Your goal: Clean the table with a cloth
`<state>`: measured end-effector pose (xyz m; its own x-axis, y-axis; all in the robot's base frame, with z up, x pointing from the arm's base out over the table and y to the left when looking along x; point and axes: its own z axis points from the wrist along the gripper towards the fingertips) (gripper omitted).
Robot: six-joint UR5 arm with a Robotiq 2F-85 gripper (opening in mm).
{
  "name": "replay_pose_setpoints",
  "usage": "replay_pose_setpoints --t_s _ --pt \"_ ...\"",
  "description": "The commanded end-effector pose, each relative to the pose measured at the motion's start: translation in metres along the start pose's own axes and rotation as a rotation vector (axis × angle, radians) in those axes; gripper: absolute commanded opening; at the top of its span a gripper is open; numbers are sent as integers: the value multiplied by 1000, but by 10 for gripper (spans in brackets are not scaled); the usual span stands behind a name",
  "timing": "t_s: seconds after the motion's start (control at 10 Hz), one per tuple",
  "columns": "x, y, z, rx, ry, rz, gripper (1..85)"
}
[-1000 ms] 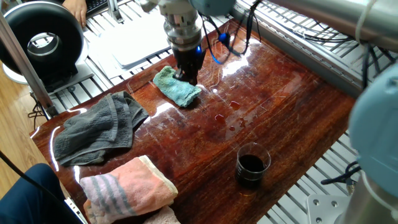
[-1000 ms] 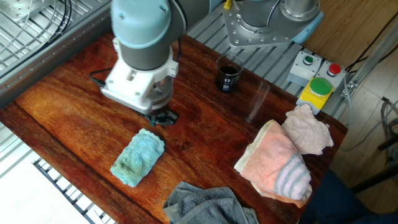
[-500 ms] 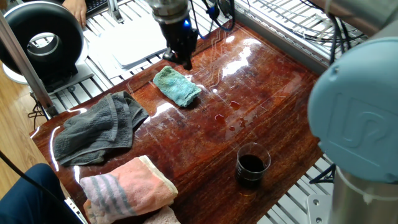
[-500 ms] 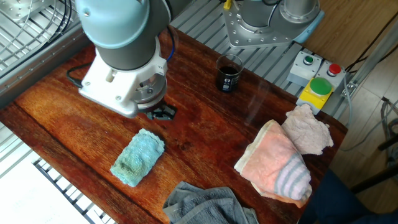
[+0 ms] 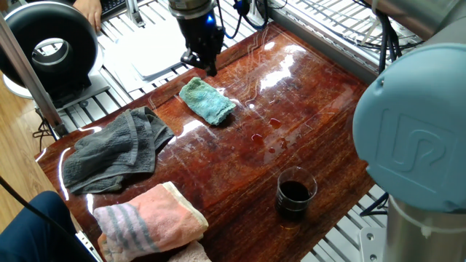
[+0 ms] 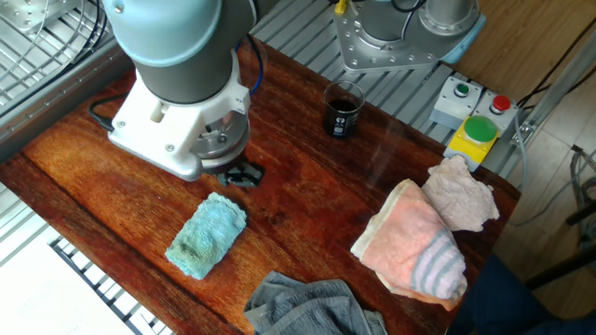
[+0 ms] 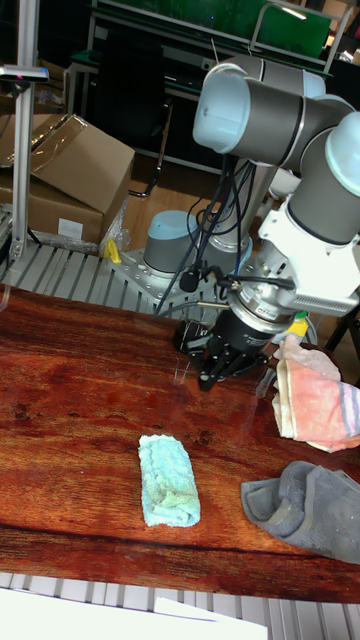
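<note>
The teal-green cloth lies folded and flat on the glossy reddish-brown table; it also shows in the other fixed view as the cloth and in the tall view as the cloth. My gripper hangs well above the tabletop beyond the cloth's far end, apart from it. Its dark fingers point down nearly shut together and hold nothing, as the gripper and the gripper show from the other sides. Small dark drops sit on the wood to the right of the cloth.
A glass of dark liquid stands near the table's front right. A dark grey towel and a pink striped towel lie at the left end. A white board lies off the table behind the gripper.
The gripper has mainly risen higher above the table, while the arm's large joint swung in at the right. The cloth has not moved.
</note>
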<state>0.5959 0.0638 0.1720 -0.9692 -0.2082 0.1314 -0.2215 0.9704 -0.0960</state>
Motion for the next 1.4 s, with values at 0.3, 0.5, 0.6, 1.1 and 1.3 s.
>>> replay_pose_setpoints --t_s 0.3,0.5,0.6,1.1,1.3 --pt "-16 23 -8 -85 -69 -31 407" --pt "-17 26 -9 -88 -72 -29 407" --pt "-17 26 -9 -86 -72 -29 407" --pt "-13 20 -8 -58 -47 22 133" --pt "-21 18 -7 -63 -71 43 13"
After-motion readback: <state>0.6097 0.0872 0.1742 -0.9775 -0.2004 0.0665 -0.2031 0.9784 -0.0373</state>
